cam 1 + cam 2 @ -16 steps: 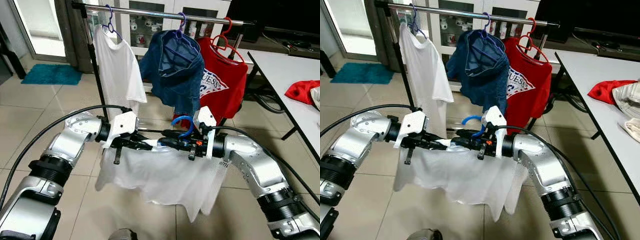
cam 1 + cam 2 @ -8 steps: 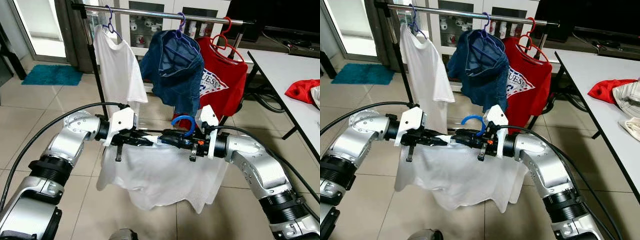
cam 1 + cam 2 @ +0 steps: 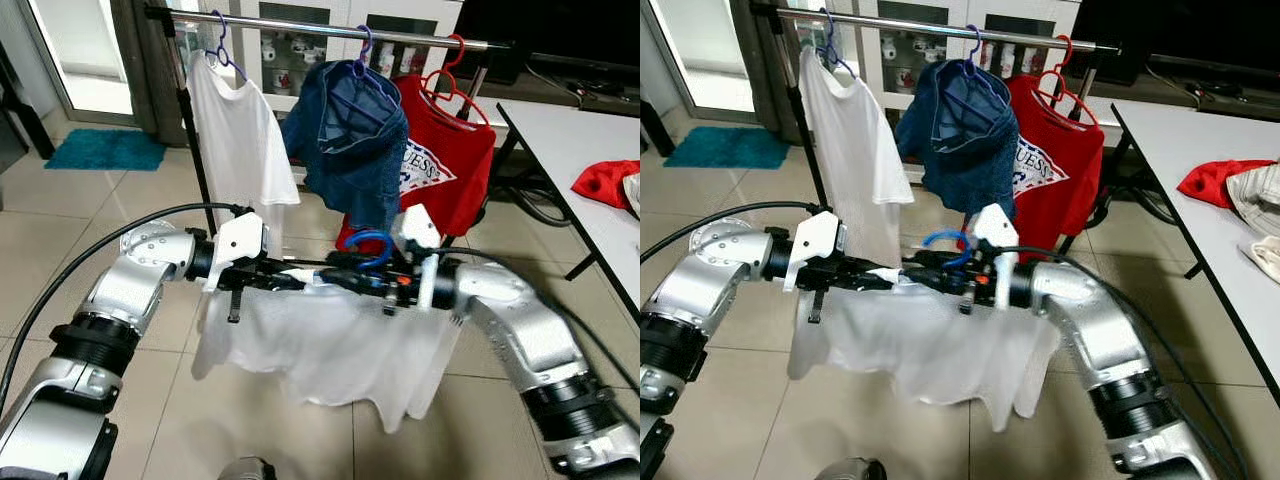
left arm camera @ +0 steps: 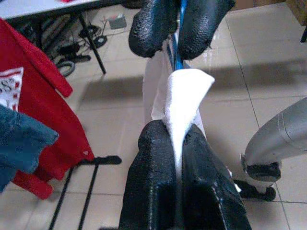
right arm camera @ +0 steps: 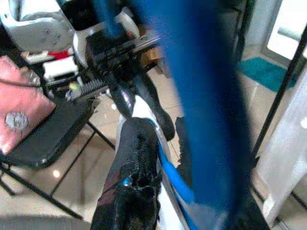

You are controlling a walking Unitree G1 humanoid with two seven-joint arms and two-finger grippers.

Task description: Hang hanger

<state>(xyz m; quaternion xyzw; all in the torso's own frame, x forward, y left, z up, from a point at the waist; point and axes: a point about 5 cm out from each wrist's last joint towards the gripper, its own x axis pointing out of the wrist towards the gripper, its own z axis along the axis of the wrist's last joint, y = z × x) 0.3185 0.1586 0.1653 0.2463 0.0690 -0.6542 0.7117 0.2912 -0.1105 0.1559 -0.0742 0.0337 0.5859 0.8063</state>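
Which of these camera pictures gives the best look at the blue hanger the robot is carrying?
The left eye view: the blue hanger shows its hook above the white shirt, held between the left gripper and right gripper. The right eye view matches. The left wrist view shows a thin blue strip; the right wrist view, a blurred blue band.

Both silver arms are reaching forward and bending inward at chest height, their wrists facing each other. The left gripper (image 3: 283,277) and right gripper (image 3: 345,279) are pinching closed, fingertips nearly meeting.
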